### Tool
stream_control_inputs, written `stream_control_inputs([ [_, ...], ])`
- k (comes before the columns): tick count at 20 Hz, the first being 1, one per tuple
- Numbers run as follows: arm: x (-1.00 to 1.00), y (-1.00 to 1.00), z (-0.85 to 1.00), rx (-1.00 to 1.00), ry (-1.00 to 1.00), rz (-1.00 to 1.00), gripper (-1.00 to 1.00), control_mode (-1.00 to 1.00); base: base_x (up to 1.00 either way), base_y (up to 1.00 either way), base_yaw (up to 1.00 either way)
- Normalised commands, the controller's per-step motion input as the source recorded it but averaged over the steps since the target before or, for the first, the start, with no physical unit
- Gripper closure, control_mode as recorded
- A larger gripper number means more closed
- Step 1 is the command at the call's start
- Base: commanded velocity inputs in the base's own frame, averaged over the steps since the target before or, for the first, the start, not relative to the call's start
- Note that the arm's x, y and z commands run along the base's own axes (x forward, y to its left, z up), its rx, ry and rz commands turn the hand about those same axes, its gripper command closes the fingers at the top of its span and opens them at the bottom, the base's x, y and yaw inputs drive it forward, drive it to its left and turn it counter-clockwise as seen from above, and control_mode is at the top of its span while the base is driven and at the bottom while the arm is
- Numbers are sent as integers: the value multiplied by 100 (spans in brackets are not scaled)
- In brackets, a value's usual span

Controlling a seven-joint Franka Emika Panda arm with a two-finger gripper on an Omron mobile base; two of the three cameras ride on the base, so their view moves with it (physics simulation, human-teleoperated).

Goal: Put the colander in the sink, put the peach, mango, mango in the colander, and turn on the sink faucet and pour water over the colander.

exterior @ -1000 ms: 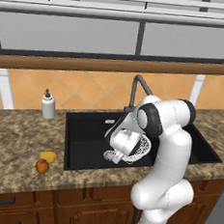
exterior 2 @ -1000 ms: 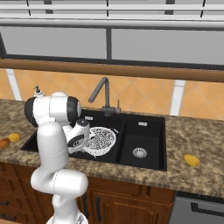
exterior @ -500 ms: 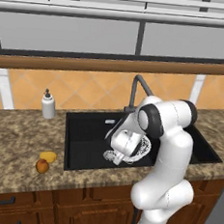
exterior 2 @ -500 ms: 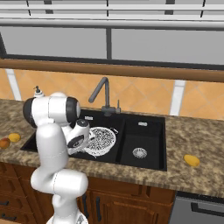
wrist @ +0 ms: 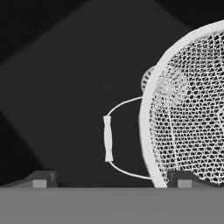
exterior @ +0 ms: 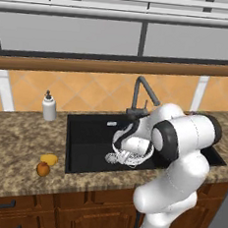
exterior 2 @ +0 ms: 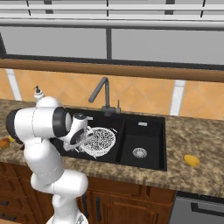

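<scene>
One gripper (wrist: 109, 181) hangs low in the left basin of the sink (exterior 2: 148, 127), jaws spread and holding nothing — the colander (exterior 2: 99, 141) sits just beside them, its wire handle (wrist: 108, 139) between the tips. Light, stiff, springy mesh, I judge; the rim or handle suits a pinch. Beyond, along the granite counter (exterior: 14, 146), a peach (exterior: 43, 169) and mango (exterior: 49, 159) wait near the front edge — the faucet (exterior: 143, 93) stands behind the sink.

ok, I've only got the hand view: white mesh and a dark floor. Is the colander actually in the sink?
Observer: Yes. The colander is in the left basin of the sink.
Operator: Where's the fruit?
Observer: The peach and one mango lie together on the counter, left of the sink.
Operator: And the other one?
Observer: The second mango lies on the counter right of the sink.
</scene>
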Motion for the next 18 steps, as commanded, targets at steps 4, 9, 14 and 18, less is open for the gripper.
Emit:
stream_control_inputs([
  [4, -14, 0, 69, 0, 13, -11, -100, -100, 0, 0, 0],
  [9, -33, 0, 49, 0, 13, -15, -100, -100, 0, 0, 0],
  [14, -39, 0, 40, -1, 12, -19, -100, -100, 0, 0, 0],
  [18, -46, 0, 40, 0, 9, -19, -100, -100, 0, 0, 0],
])
